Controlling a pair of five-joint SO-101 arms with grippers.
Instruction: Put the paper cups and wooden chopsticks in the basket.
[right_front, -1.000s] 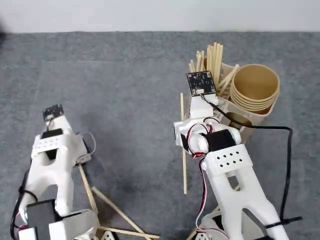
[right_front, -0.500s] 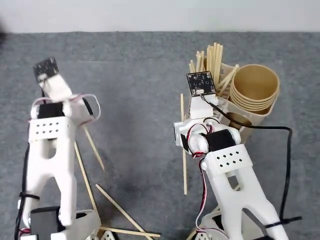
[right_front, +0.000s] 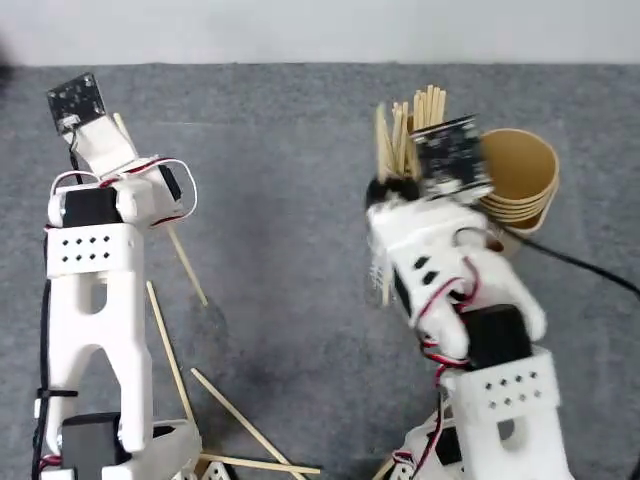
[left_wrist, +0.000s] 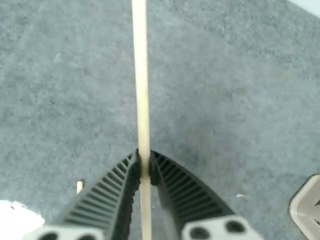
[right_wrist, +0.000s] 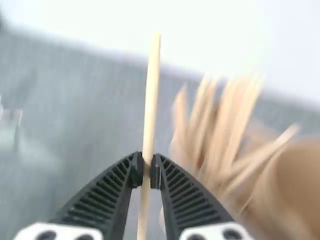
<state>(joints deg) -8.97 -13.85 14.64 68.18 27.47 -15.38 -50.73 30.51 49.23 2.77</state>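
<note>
Wooden chopstick (left_wrist: 140, 75) clamped tight in the left gripper (left_wrist: 144, 169) over the grey mat (left_wrist: 240, 100); the right gripper (right_wrist: 146, 172) pinches a second chopstick (right_wrist: 151, 90) (just beside the bundle (right_wrist: 220, 115) standing by the paper cups (right_front: 530, 175)).

No letters, numbers or signs could be read, neither on the paper cups (right_front: 525, 175) nor on the wooden chopsticks (right_front: 415, 115).

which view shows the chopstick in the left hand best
The left wrist view: the chopstick is pinched in the left hand and runs straight out over the mat. In the high view the left arm covers its middle, both ends poking out. The right wrist view looks at another chopstick, in the right hand.
</note>
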